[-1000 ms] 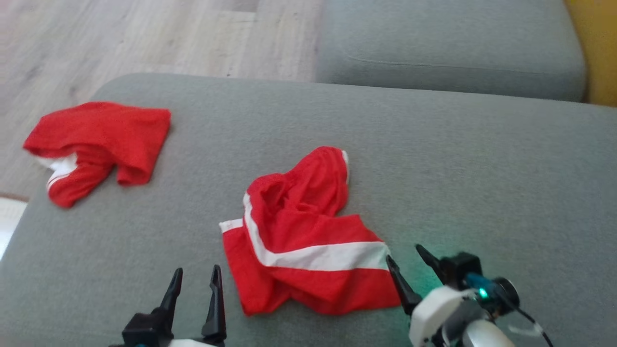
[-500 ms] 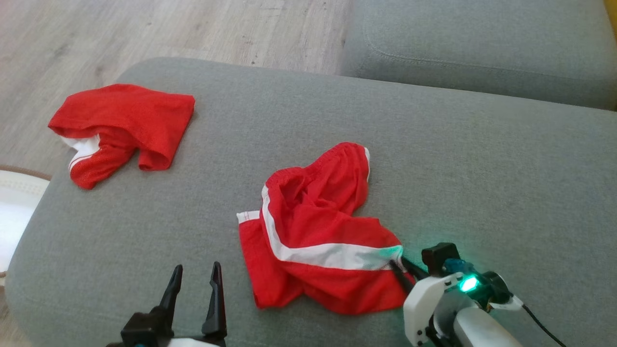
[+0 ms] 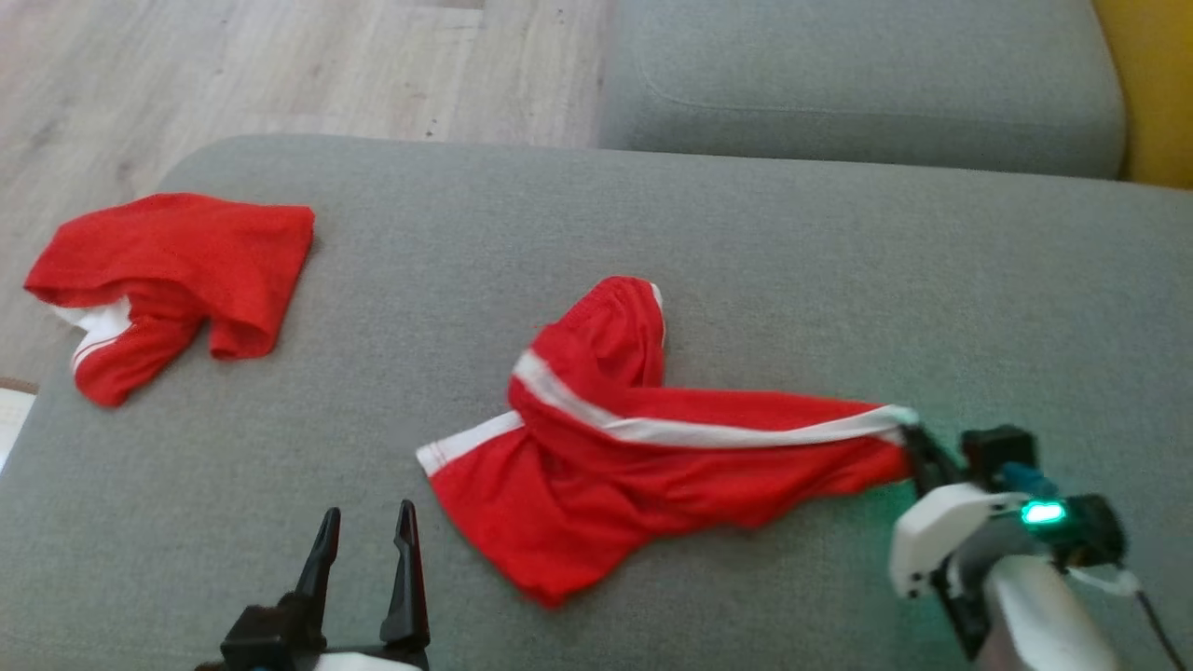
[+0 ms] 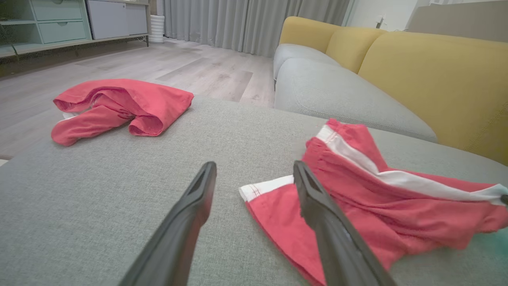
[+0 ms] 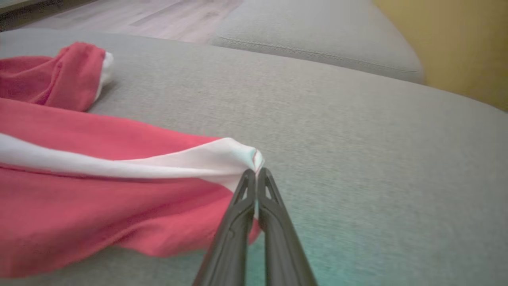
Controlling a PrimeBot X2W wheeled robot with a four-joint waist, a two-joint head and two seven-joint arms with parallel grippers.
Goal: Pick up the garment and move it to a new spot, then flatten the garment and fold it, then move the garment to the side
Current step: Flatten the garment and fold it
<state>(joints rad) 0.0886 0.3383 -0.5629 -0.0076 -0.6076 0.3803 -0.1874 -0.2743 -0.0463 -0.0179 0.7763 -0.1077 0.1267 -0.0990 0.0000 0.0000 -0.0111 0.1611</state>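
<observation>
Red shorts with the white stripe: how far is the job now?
Done: the right tool is shut on the white-striped corner of the red shorts. In hand: the move, the cloth stretched toward that tool, mostly lying on the sofa cushion. Left: flattening, folding, setting aside; the left tool is open and holds nothing.

Red shorts (image 3: 652,457) with white side stripe and white hem band, on plain grey woven seat cushion (image 3: 792,261). Second red garment (image 3: 177,270), white patch, at cushion's far left corner. Yellow backrest (image 4: 436,75) beyond cushion. Pale wood-grain floor (image 3: 280,65). Black left gripper (image 3: 368,508). Green lamp (image 3: 1042,512) on white right arm (image 3: 941,545).
</observation>
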